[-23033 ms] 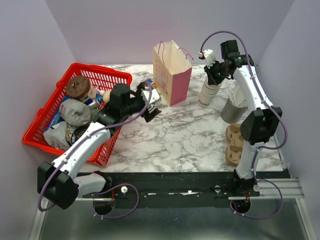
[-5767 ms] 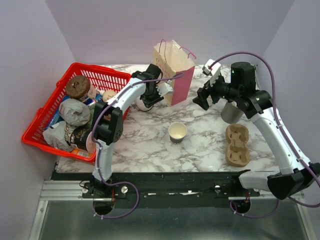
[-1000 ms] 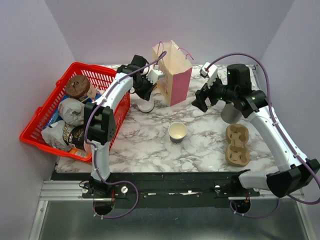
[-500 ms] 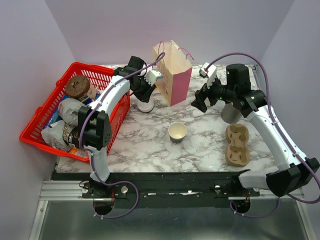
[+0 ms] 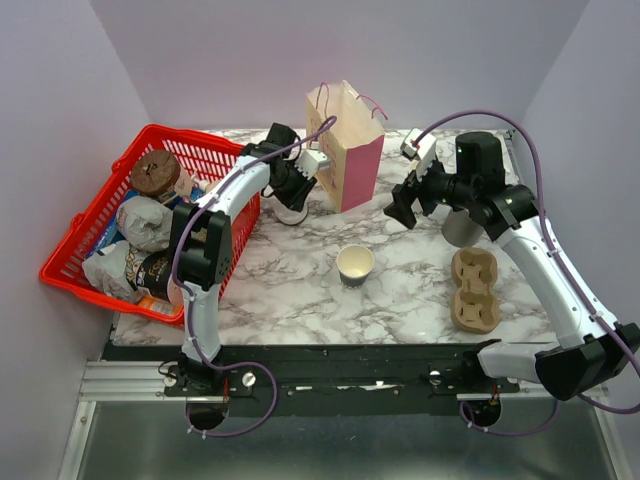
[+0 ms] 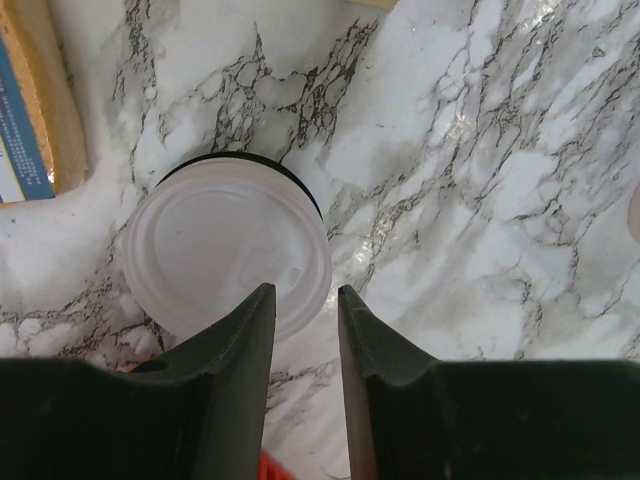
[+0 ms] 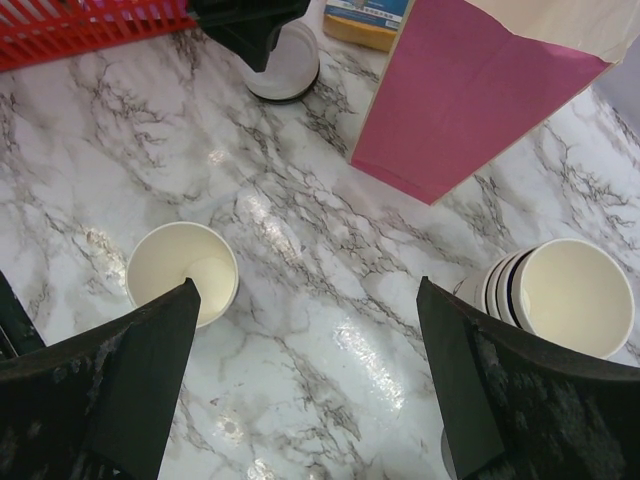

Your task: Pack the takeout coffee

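The takeout coffee (image 5: 356, 265) is a small cream paper cup standing open and unlidded in the middle of the marble table, also in the right wrist view (image 7: 183, 272). A round white plastic lid (image 5: 291, 210) lies on the marble beside the pink bag. My left gripper (image 5: 301, 182) hovers just over the lid (image 6: 228, 245), slightly open with only marble between its fingers (image 6: 305, 292). My right gripper (image 5: 401, 206) hangs wide open above the table (image 7: 307, 285), the coffee cup well below its fingers, holding nothing.
A pink paper bag (image 5: 345, 145) stands open at the back centre. A red basket (image 5: 215, 150) full of food items fills the left side. A stack of plain cups (image 7: 560, 295), a grey cup (image 5: 460, 228) and a cardboard cup carrier (image 5: 473, 290) stand on the right.
My left gripper has gone from wide open to slightly open above the white lid, and its arm has moved down and sideways. The right arm has moved up and sideways.
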You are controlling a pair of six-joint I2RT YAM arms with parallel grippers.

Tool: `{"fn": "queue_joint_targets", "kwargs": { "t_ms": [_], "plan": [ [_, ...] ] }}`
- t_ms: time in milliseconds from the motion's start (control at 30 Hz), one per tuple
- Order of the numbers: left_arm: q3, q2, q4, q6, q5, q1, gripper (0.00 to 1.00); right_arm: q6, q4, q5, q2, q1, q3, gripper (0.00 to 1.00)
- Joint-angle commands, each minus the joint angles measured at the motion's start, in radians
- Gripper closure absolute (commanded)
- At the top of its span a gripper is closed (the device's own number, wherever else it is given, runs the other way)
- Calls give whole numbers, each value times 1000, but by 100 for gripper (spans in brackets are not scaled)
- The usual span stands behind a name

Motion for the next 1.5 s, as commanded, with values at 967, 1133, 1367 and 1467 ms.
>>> {"fn": "queue_joint_targets", "kwargs": {
  "t_ms": [967,1133,1367,1467],
  "plan": [
    [86,122,-53,-22,48,-20,100,10,16,-18,16,-4,6,2],
    [125,82,-91,-22,51,-20,100,10,15,-15,18,-4,4,2],
    [198,-6,-180,26,-38,-20,100,10,16,-18,18,-4,1,2],
    [224,-23,-220,40,-79,-20,100,10,16,-21,24,-4,7,2]
  ]
}}
